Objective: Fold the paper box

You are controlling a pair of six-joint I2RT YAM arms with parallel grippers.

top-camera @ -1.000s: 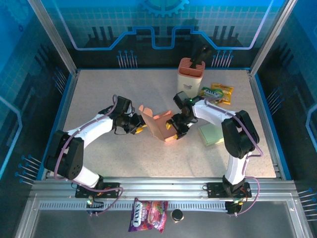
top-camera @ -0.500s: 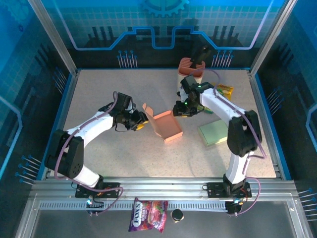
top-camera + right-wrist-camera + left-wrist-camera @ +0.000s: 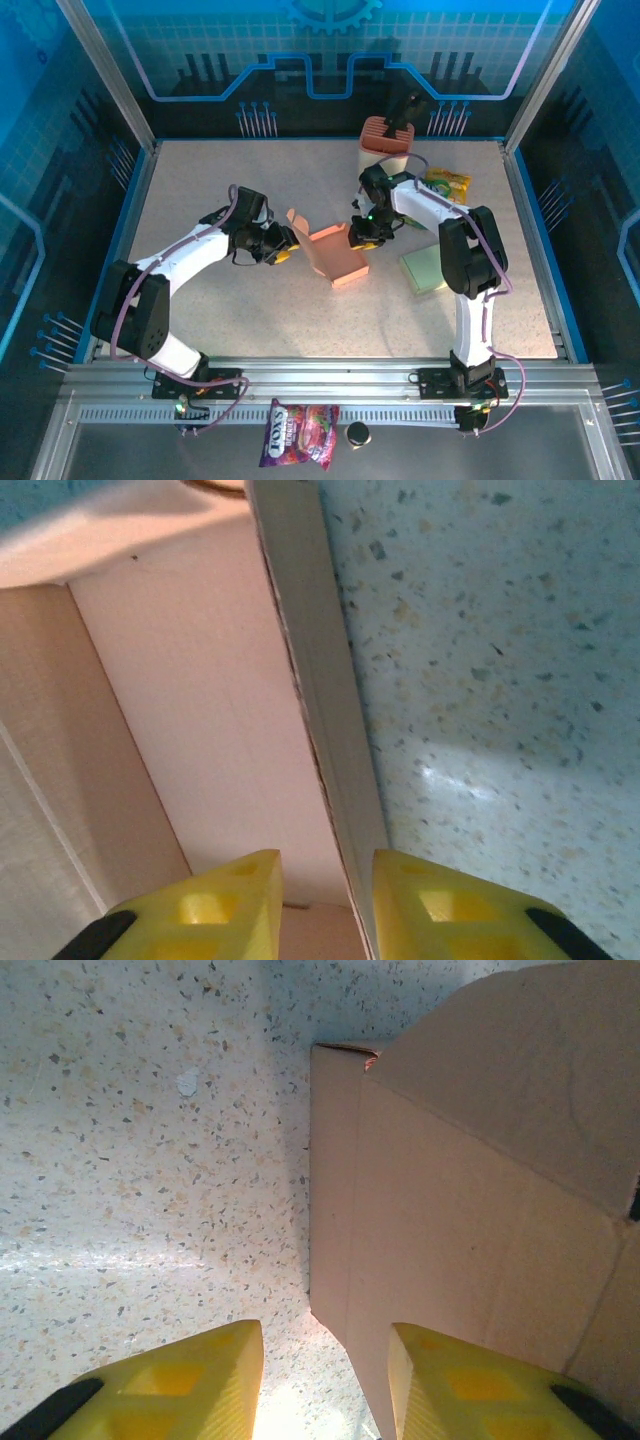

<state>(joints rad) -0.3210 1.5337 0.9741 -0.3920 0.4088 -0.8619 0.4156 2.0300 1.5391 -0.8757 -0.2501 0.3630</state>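
Note:
The pink paper box (image 3: 338, 258) lies open-side-up mid-table with a flap raised at its left. My left gripper (image 3: 287, 247) is at that flap. In the left wrist view the flap's edge (image 3: 345, 1260) stands between the yellow fingers, against the right one and apart from the left; the gripper (image 3: 325, 1335) is open. My right gripper (image 3: 357, 238) is at the box's far right corner. In the right wrist view its jaws (image 3: 327, 865) straddle the box's wall (image 3: 330, 730), with a gap on the inner side.
A pink holder (image 3: 386, 140) with a dark tool stands at the back. A yellow-green snack packet (image 3: 442, 186) and a green pad (image 3: 428, 268) lie right of the box. A candy bag (image 3: 300, 432) and a small black cap (image 3: 357, 434) sit on the front rail.
The right gripper lifted off the box, swung back, and came down on its far right corner with jaws narrowing. The box settled flatter. The left arm barely moved.

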